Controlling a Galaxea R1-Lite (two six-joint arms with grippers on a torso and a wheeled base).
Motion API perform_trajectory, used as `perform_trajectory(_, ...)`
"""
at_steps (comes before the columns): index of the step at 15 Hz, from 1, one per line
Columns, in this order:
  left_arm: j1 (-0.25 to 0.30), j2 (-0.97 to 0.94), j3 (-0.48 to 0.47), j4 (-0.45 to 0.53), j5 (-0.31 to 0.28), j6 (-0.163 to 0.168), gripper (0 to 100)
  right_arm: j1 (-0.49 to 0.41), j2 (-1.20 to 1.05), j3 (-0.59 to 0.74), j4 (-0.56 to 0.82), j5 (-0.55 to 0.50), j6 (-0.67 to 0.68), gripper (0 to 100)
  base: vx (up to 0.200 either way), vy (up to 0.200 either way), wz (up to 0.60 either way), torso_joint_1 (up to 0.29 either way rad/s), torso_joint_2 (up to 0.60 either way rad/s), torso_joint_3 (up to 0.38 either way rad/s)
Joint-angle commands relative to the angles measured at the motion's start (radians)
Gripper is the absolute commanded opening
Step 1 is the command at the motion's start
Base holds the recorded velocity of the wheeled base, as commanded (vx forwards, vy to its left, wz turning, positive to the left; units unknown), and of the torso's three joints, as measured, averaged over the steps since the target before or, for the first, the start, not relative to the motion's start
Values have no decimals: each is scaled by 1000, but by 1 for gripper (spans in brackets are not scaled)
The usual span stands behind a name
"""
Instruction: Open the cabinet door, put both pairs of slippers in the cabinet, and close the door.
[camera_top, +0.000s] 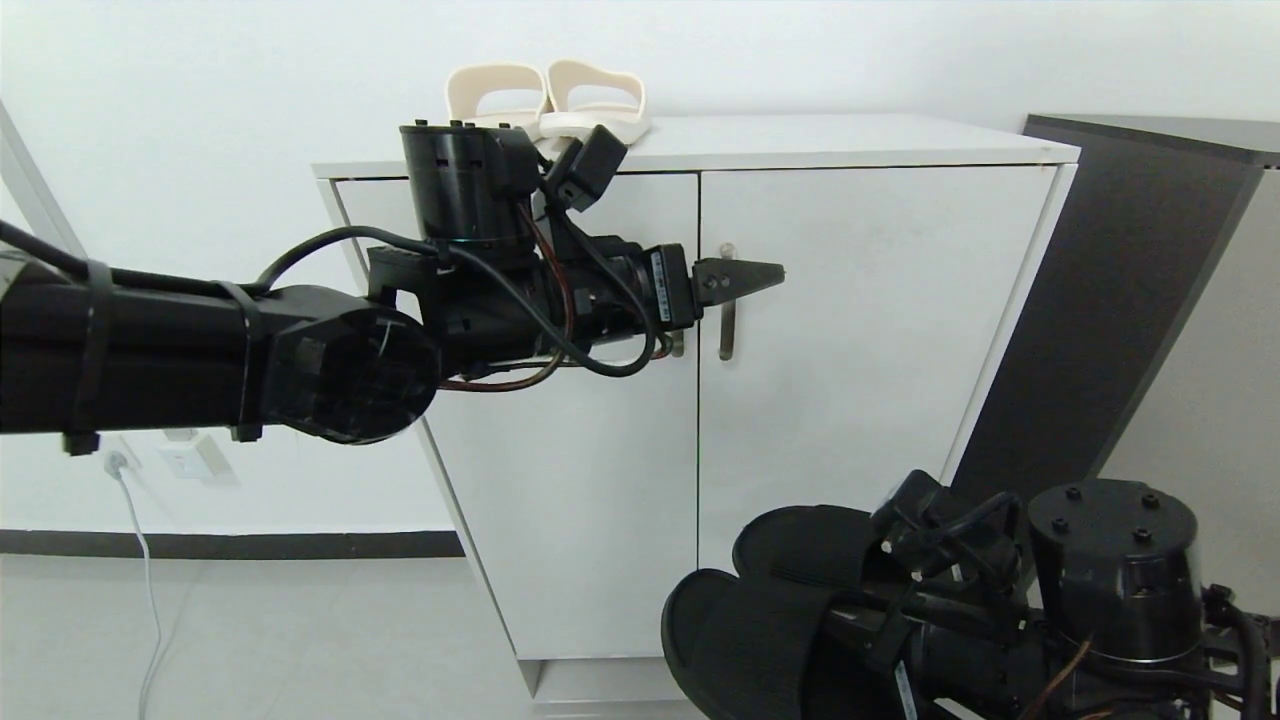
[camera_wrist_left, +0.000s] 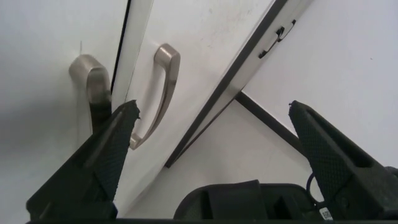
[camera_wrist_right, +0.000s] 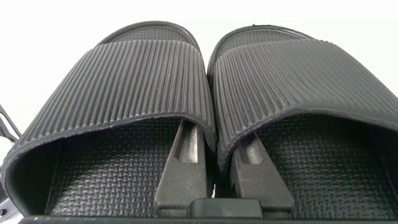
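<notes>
- The white cabinet (camera_top: 860, 400) stands against the far wall. Its left door (camera_top: 570, 470) is shut and its right door (camera_top: 850, 230) is slightly ajar.
- Two metal handles sit either side of the seam where the doors meet. The right door's handle (camera_top: 727, 335) hangs upright just right of the seam, and the left door's handle (camera_wrist_left: 93, 78) is partly hidden behind the arm.
- The left claw (camera_top: 750, 277) is held out level in front of the right door's handle, at the height of its upper end.
- From the left wrist, its fingers (camera_wrist_left: 99, 162) stand wide apart with nothing between them. One fingertip lies across the lower part of the left door's handle. I cannot tell whether it touches.
- The cream slippers (camera_top: 545, 95) lie side by side on the cabinet's top, towards its left end and close to the front edge.
- The black slippers (camera_top: 780, 600) are low at the near right, in front of the right door's lower part and off the floor, carried by the right arm.
- The right claw (camera_wrist_right: 217, 149) has one finger (camera_wrist_right: 183, 168) inside each black slipper. It pinches the two touching inner side walls together, so it grips the pair as one.
- A dark grey unit (camera_top: 1110, 300) stands just right of the cabinet.
- On the wall to the left are a socket (camera_top: 185, 460) and a white cable (camera_top: 148, 600) hanging towards the floor.
</notes>
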Motion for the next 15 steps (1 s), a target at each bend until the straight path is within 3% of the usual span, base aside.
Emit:
perform_trajectory(1, -6, 23, -20, 1, 1, -1, 100, 0, 1, 1, -1, 1, 1, 0, 0, 0, 0, 0, 0, 0)
perform_trajectory(10, -49, 81, -118, 50, -5, -5, 100, 3, 0, 6, -1, 1, -2, 0, 0, 0, 0, 0, 0, 0)
perform_trajectory(11, -49, 81, -118, 50, -5, -5, 0, 3, 0, 6, -1, 1, -2, 0, 0, 0, 0, 0, 0, 0)
perform_trajectory(15, -49, 78, -114, 48, 1, -5, 0, 5, 0, 18, -1, 30, -3, 0, 0, 0, 0, 0, 0, 0)
